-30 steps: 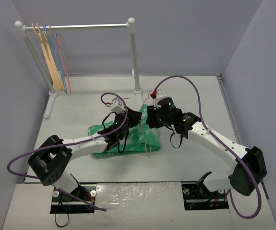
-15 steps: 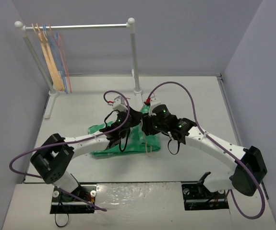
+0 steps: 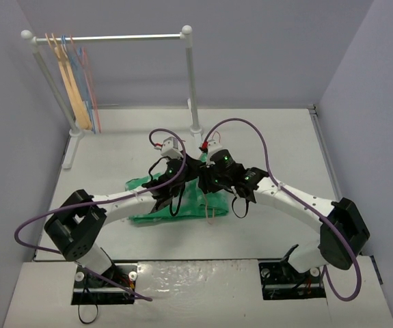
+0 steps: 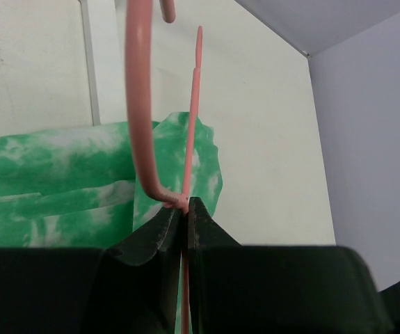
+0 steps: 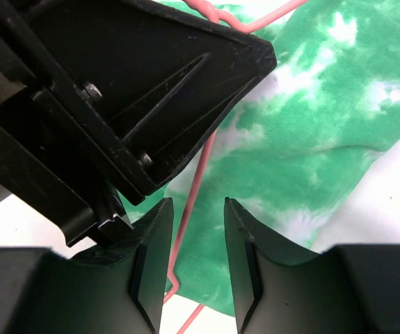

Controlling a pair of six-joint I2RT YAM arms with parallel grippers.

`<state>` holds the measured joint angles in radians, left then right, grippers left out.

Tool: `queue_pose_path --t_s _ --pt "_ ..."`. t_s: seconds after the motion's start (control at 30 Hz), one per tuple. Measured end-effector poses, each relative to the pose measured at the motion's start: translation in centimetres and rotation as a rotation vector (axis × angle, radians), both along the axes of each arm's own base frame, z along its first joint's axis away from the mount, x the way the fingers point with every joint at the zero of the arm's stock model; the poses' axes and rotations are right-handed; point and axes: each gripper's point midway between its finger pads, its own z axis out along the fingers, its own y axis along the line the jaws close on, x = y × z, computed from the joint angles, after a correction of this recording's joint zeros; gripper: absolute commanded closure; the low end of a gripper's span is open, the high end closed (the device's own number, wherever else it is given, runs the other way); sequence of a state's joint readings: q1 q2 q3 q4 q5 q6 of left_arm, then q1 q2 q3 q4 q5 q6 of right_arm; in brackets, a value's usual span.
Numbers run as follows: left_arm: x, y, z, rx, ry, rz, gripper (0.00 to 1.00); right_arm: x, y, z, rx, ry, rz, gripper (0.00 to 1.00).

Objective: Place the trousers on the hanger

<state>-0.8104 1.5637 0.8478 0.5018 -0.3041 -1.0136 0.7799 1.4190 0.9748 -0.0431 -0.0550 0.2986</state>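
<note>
While the left tool [image 4: 185,209] is clenched on the pink hanger [image 4: 138,104] where its wires meet below the hook, the right tool [image 5: 196,205] is released, a hanger wire running between its parted fingers. Green tie-dye trousers [image 3: 141,198] lie folded on the surface [image 3: 264,137] under both tools. Top view: the arms hide most of the hanger and the trousers' middle; the hook is cut off in the left wrist view.
</note>
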Motion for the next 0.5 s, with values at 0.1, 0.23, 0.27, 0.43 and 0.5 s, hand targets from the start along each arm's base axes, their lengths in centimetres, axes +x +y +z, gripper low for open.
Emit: queue_pose_path --t_s 0.1,0.23,0.27,0.43,0.5 --pt "0.0 0.0 -0.5 0.015 0.002 -0.003 1.00 0.0 0.0 -0.5 -0.008 0.010 0.001 0.77" --pt "0.1 0.0 -1.0 0.036 0.005 -0.005 1.00 -0.1 0.2 -1.1 -0.011 0.021 0.009 0.83" --pt "0.1 0.1 -1.1 0.041 0.005 -0.004 1.00 -0.1 0.3 -1.2 -0.010 0.023 0.011 0.83" --pt "0.3 0.4 -1.4 0.063 0.000 0.005 1.00 -0.1 0.7 -1.6 0.005 0.030 0.019 0.83" --pt "0.3 0.5 -1.5 0.065 0.000 0.007 1.00 -0.1 0.8 -1.8 0.013 0.036 0.021 0.83"
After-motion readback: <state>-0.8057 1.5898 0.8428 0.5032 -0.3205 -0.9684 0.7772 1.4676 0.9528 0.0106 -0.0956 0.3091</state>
